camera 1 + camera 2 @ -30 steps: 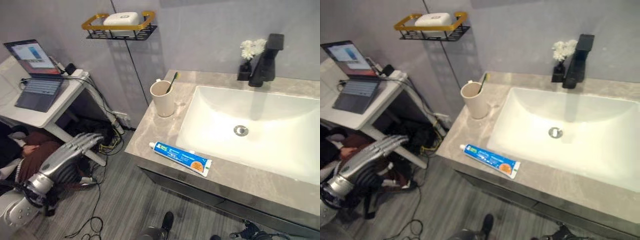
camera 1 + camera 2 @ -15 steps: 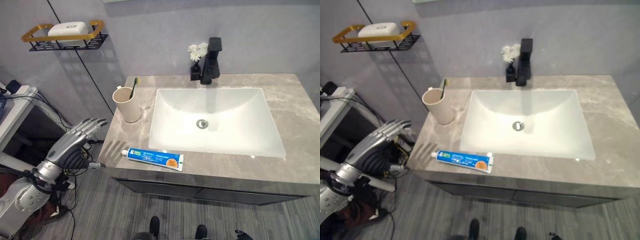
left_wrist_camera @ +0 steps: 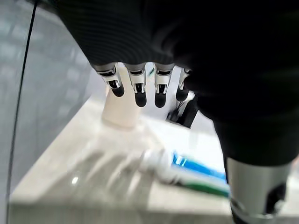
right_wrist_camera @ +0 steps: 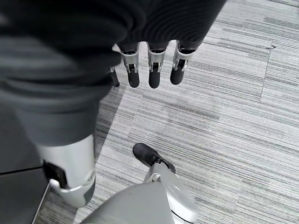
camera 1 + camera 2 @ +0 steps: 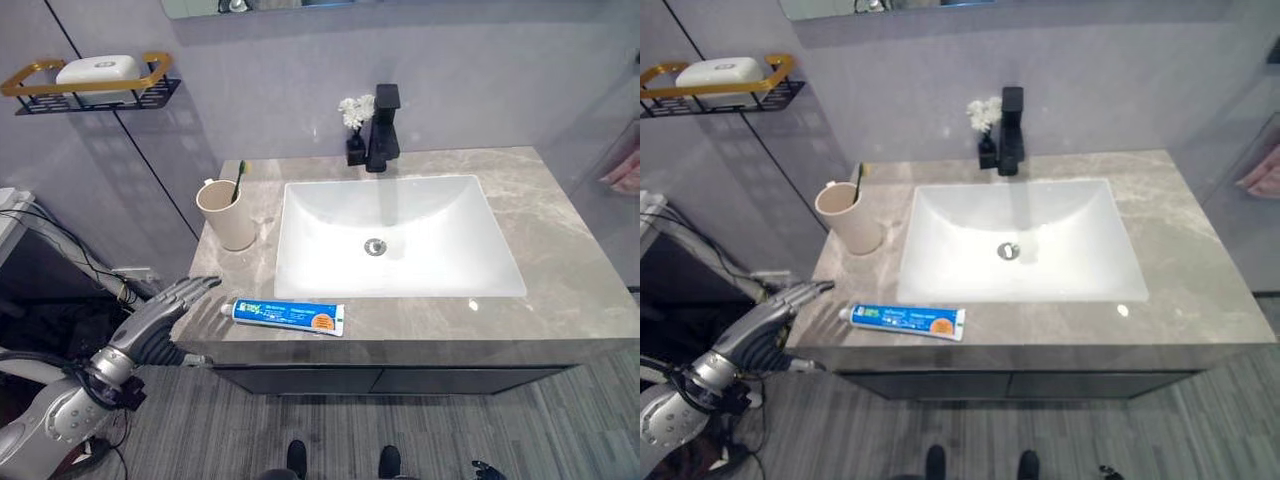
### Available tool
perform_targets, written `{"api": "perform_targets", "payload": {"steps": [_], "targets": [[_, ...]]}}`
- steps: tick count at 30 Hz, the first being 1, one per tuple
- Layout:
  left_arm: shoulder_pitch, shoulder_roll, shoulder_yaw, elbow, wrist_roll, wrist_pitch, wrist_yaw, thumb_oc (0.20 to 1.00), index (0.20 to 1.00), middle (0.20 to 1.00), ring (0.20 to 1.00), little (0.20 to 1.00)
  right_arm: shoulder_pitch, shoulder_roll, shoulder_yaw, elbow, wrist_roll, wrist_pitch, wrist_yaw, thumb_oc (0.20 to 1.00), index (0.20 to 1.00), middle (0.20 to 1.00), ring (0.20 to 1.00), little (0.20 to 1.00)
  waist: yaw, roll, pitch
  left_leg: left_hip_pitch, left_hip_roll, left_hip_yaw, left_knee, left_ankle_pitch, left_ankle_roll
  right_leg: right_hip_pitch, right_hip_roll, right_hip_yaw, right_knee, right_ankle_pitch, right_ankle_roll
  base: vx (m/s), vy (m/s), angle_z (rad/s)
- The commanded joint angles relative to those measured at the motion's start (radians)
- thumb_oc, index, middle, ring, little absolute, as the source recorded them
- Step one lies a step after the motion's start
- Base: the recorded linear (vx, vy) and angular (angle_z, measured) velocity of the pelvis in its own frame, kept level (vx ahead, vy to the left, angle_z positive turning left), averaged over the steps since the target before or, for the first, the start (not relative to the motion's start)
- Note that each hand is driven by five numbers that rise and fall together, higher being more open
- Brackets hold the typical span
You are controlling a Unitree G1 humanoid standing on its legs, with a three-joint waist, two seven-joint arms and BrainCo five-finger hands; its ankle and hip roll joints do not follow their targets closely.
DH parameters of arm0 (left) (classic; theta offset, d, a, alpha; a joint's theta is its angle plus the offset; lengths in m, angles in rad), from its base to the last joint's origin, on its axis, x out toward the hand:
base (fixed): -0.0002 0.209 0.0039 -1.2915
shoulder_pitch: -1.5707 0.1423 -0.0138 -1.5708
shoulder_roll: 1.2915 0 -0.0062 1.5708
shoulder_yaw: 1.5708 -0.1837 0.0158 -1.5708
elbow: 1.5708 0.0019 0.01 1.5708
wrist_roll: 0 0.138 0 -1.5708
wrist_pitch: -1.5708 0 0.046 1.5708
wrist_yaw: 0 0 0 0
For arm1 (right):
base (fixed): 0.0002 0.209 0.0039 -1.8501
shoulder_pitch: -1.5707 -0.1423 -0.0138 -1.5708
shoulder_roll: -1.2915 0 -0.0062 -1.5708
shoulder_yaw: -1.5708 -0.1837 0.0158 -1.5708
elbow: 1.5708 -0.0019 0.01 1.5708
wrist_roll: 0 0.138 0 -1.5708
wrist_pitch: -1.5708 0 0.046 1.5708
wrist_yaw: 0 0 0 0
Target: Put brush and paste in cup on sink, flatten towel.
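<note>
At counter's edge: left hand (image 5: 165, 312) level with the top, fingers straight and apart, empty.
Paste (image 5: 288, 315): flat by the front rim, just beyond the fingertips.
Risk: a sideways nudge could roll it off (rim is close).
Cup (image 5: 225, 213): farther back, brush (image 5: 238, 181) inside.
Right hand (image 4: 149, 65): low over floor, fingers relaxed.

The toothbrush (image 5: 237, 183) stands mostly hidden inside the cup (image 5: 221, 215).
</note>
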Motion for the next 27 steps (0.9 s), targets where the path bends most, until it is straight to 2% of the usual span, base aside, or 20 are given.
{"api": "perform_targets", "payload": {"steps": [1,10,20,27], "targets": [[-0.06,0.01,0.002,-0.014,-0.022,-0.005,0.002,1.0,1.0,1.0,1.0,1.0,-0.025,0.012,0.041,0.011,0.013,-0.013,-0.006,1.0,1.0,1.0,1.0,1.0,-0.005,-0.045,0.015,0.04,-0.002,0.02,0.01,-0.059,-0.008,0.023,-0.058,0.014,0.01,0.01,0.074,0.0,0.0,0.0],[-0.118,-0.017,-0.056,0.015,-0.006,-0.001,0.004,1.0,1.0,1.0,1.0,1.0,-0.018,0.017,0.037,0.009,0.023,-0.017,-0.011,1.0,1.0,1.0,1.0,1.0,-0.025,-0.056,0.002,0.045,0.004,0.033,0.01,-0.065,-0.01,0.021,-0.051,0.027,0.01,0.012,0.074,0.01,0.0,-0.01],[-0.142,-0.031,-0.073,0.032,0.004,0.005,0.007,1.0,1.0,1.0,1.0,1.0,-0.013,0.004,0.027,0.021,0.017,-0.014,-0.013,1.0,1.0,1.0,1.0,1.0,-0.036,-0.058,-0.006,0.072,0.008,0.065,0.01,-0.081,-0.006,0.022,-0.044,0.059,0.01,0.015,0.076,0.03,0.009,-0.15],[-0.151,-0.087,-0.057,0.064,-0.062,0.02,0.01,1.0,1.0,1.0,1.0,1.0,0.003,0.011,0.018,0.015,0.017,-0.009,-0.003,1.0,1.0,1.0,1.0,1.0,-0.047,-0.063,-0.007,0.088,0.005,0.096,0.01,-0.09,-0.001,0.019,-0.043,0.086,0.01,0.02,0.078,0.03,0.02,-0.11]]}}
